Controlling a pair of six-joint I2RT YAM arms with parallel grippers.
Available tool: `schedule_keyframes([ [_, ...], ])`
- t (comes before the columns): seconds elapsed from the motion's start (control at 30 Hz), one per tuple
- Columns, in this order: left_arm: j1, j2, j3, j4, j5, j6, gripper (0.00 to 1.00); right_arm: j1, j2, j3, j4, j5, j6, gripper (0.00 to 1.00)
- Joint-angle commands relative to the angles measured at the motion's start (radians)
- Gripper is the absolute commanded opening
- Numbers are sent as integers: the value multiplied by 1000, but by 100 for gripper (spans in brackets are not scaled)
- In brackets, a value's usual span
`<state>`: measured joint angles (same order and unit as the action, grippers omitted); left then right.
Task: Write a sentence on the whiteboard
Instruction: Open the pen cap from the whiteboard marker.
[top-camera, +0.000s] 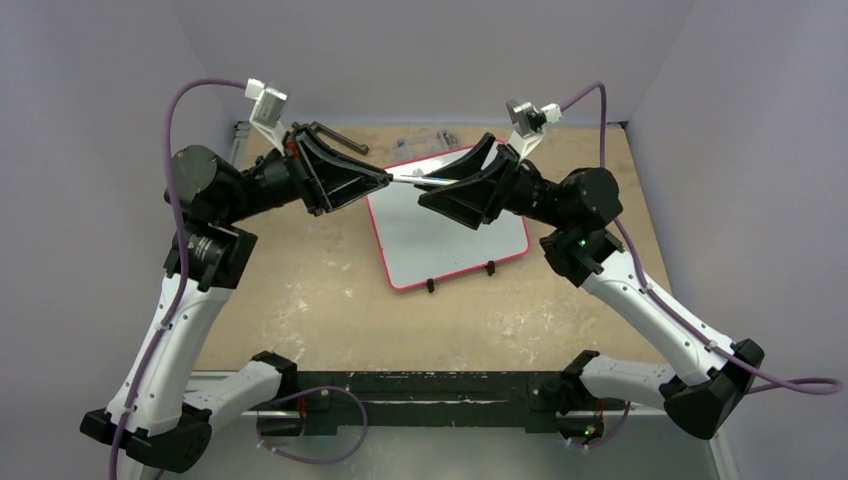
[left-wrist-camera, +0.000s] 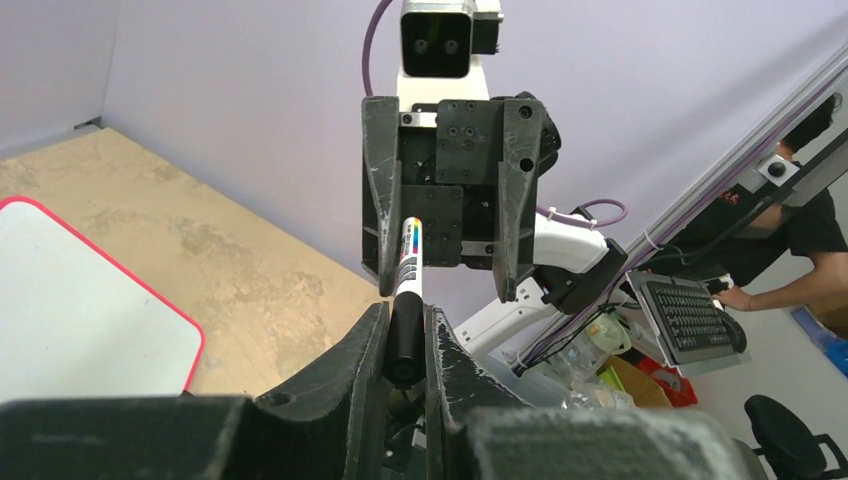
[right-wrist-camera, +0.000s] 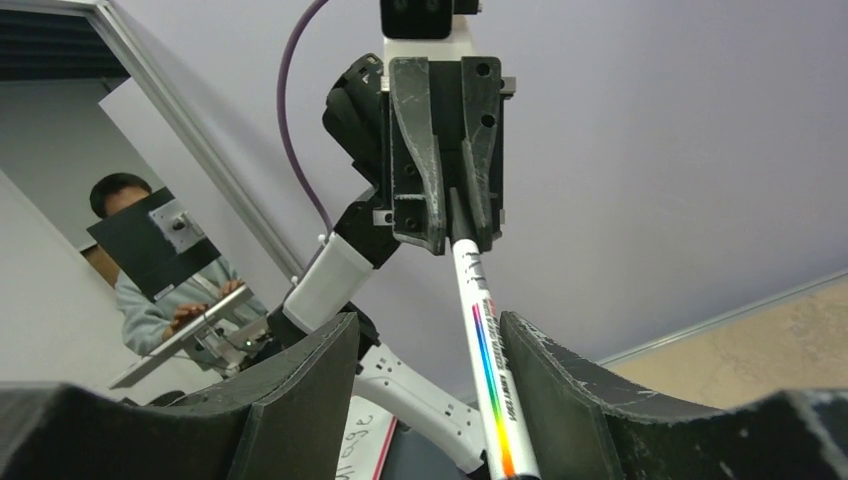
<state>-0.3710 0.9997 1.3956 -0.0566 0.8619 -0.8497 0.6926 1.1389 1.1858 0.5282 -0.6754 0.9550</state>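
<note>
The whiteboard (top-camera: 450, 235), white with a red-pink frame, lies flat on the tan table, and its corner shows in the left wrist view (left-wrist-camera: 80, 310). Above its far left corner a white marker (top-camera: 410, 178) with a rainbow stripe hangs level between both arms. My left gripper (left-wrist-camera: 405, 310) is shut on the marker's black cap end (left-wrist-camera: 406, 340). My right gripper (right-wrist-camera: 430, 335) faces it, open, with the marker's white barrel (right-wrist-camera: 485, 340) lying against one finger (right-wrist-camera: 560, 380) and well apart from the other.
A dark metal tool (top-camera: 335, 137) and some small parts (top-camera: 445, 135) lie near the table's back wall. The board's two black feet (top-camera: 430, 285) point toward the arm bases. Purple walls close in on three sides.
</note>
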Motion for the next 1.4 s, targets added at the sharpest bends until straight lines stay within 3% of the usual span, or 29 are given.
schedule_keyframes([
  [0.0, 7, -5, -14, 80, 28, -17, 0, -1, 2, 59, 6, -17, -26, 53],
  [0.47, 7, 2, -35, 96, 27, -20, 0, -1, 24, 71, 15, -26, -22, 34],
  [1.37, 7, 12, -68, 95, 43, -16, 0, -1, 51, 80, 19, -16, -19, 24],
])
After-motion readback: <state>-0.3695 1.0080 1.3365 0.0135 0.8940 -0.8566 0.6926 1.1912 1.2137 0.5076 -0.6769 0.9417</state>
